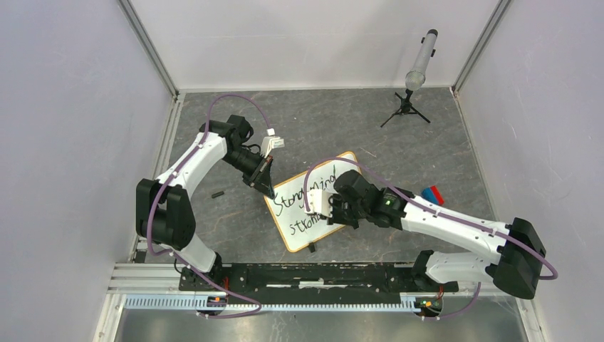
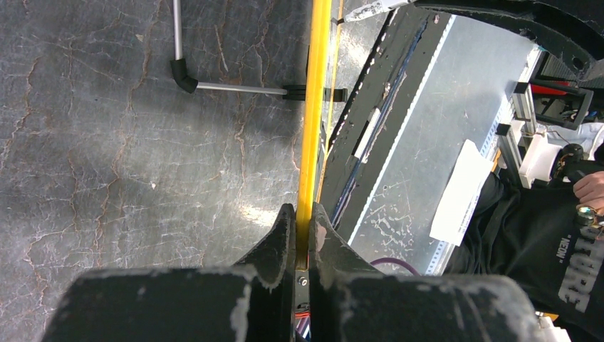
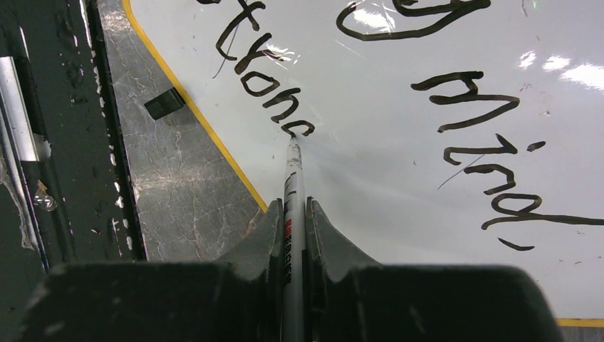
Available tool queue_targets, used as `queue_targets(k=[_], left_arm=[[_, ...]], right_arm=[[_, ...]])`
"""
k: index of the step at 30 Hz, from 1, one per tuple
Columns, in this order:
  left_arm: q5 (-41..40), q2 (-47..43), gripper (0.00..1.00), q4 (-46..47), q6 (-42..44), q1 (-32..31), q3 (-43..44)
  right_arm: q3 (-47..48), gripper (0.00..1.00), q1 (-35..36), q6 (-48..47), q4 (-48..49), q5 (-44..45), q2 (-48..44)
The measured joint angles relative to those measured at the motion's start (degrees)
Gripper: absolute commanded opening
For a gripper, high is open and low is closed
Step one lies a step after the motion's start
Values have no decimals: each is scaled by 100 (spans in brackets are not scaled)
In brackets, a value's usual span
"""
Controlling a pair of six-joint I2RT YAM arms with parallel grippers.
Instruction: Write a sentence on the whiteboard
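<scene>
Bench: grey stone-look top, both arms reaching in from the 6 o'clock edge.

Whiteboard sits near bench centre, a bit toward 6 o'clock, rotated so its long edges run roughly 8 to 2 o'clock. Top line reads "Strong mind"; a second line below it starts "stron…".

Tripod with a grey tube stands at 1 o'clock, well apart from the board. Red-and-blue block at 3 o'clock, just beyond the right forearm.

Left gripper is closed on the whiteboard's frame at the board's 9 o'clock corner, one finger on each face, seen edge-on from the wrist.

Right gripper hangs over the board's 4 o'clock half, clamped tight on a marker. Marker tip touches the white surface right at the last letter of the second line.

Black foot sticks out from the frame's 6 o'clock edge. Small black piece lies loose on the bench at 9 o'clock of the board.
</scene>
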Motion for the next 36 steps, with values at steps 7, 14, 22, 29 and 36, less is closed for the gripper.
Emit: queue_targets(k=[7,14,22,29,36], left_arm=[[-2,0,2,0,0,0,0],[0,0,2,0,0,0,0],[-4,0,2,0,0,0,0],[-4,0,3,0,0,0,0],[-4,0,2,0,0,0,0]], right_arm=[[109,0,-48,0,-39,94,0],[142,0,-66,-2,-39,109,0],[-37,0,-68,0,-35,-74,0],[-352,0,52,2,-44,-304,-4],[-393,0,162,7,-33,-319,31]])
